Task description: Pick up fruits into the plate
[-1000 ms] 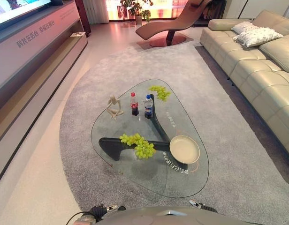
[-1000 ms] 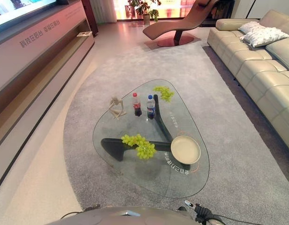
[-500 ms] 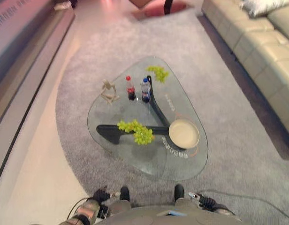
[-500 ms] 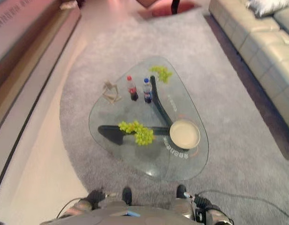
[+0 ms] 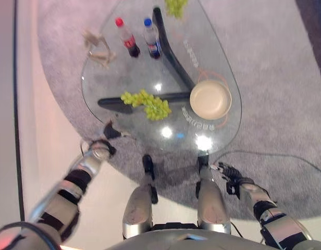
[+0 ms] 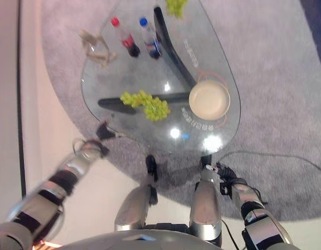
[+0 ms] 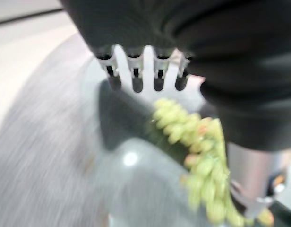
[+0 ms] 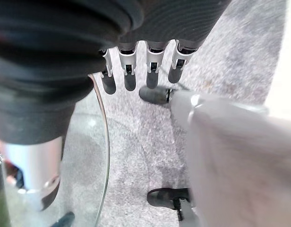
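Observation:
A bunch of green grapes (image 5: 147,104) lies on the near half of the glass table (image 5: 124,78). A second bunch (image 5: 175,6) lies at the table's far end. The empty beige plate (image 5: 210,99) sits at the table's near right. My left hand (image 5: 101,148) hovers by the table's near left edge, short of the near grapes, open with straight fingers (image 7: 136,71); the grapes (image 7: 197,151) show just past them. My right hand (image 5: 229,172) hangs low over the carpet below the table's near edge, open, its fingers (image 8: 155,66) relaxed beside the glass rim (image 8: 102,142).
Two bottles, red-capped (image 5: 127,44) and blue-capped (image 5: 151,39), stand at the far middle of the table. A pale wooden figure (image 5: 98,49) sits at the far left. A dark base (image 5: 173,62) runs under the glass. Grey carpet (image 5: 275,78) surrounds the table.
The camera has tipped down, so the table shows from above. Both arms have come into view, and the left hand has risen to the table's near left edge.

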